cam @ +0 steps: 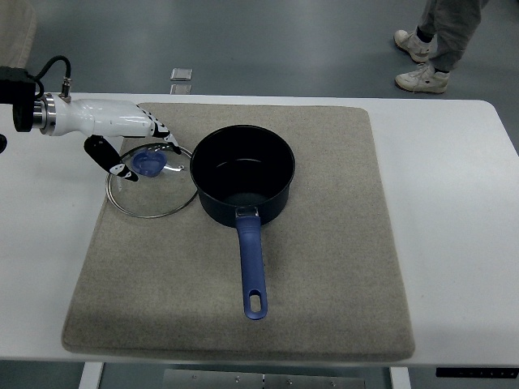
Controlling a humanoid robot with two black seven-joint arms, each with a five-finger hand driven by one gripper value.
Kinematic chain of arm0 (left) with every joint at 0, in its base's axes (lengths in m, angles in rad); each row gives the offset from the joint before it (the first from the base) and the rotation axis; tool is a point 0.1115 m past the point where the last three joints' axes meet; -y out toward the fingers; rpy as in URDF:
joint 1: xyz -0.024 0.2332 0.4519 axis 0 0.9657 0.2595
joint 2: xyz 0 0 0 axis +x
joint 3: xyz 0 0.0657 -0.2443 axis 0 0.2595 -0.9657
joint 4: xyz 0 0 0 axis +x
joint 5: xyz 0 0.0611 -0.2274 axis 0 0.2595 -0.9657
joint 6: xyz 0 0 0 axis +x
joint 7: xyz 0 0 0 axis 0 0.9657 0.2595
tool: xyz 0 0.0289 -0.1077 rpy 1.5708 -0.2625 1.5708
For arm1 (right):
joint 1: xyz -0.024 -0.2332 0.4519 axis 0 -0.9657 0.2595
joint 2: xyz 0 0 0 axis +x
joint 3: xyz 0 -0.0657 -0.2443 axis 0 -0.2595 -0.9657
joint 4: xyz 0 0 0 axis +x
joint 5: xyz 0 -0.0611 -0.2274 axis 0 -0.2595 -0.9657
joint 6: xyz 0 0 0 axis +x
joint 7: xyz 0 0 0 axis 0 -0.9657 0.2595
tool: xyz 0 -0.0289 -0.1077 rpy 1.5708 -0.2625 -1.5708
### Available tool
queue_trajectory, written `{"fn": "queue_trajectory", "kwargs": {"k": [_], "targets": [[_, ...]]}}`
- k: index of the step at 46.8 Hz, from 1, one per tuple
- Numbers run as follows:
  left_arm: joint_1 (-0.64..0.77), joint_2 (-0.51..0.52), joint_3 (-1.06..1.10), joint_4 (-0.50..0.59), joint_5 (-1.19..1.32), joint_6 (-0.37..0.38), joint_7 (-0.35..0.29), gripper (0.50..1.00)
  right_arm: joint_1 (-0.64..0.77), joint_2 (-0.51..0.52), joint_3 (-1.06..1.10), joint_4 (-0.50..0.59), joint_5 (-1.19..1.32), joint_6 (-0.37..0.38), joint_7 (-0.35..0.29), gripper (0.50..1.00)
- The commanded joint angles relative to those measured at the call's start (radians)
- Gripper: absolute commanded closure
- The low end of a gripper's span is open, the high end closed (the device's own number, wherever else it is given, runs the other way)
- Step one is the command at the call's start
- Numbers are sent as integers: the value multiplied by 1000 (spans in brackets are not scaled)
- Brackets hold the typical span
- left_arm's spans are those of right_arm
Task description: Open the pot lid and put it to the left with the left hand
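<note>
A dark blue pot (243, 174) stands uncovered on the grey mat (324, 267), its blue handle (252, 267) pointing toward the front. The glass lid (154, 201) with a blue knob (149, 165) lies flat on the mat just left of the pot, its rim close to the pot's wall. My left hand (147, 158) comes in from the left edge and hovers over the lid. Its thumb and fingers are spread on either side of the knob, slightly apart from it. The right arm is not in view.
The mat lies on a white table (454, 203). A person's legs and white shoes (426, 57) stand on the floor beyond the table's far right. A small silver object (182, 74) lies past the far edge.
</note>
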Motion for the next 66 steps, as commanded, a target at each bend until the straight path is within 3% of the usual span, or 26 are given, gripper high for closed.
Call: {"fn": "queue_trajectory", "kwargs": {"k": [1,11,22,32,47,66], "targets": [[-3,13,-65,-5,-4,4,0,622,0,0,0,0,0,0,0,583],[17,-19,-198,87,-214,20,0,613,-1,0,0,0,0,0,0,583],[47,-138,-192,273,-512,124,0,606,0,0,0,0,0,0,0,583],[76,-217,-197,356,-766,170,0,609,0,0,0,0,0,0,0,583],[103,-322,-200,492,-1224,161,0,609,-1,0,0,0,0,0,0,583],[167,-364,-201,541,-1575,130,0,609,-1,0,0,0,0,0,0,583]]}}
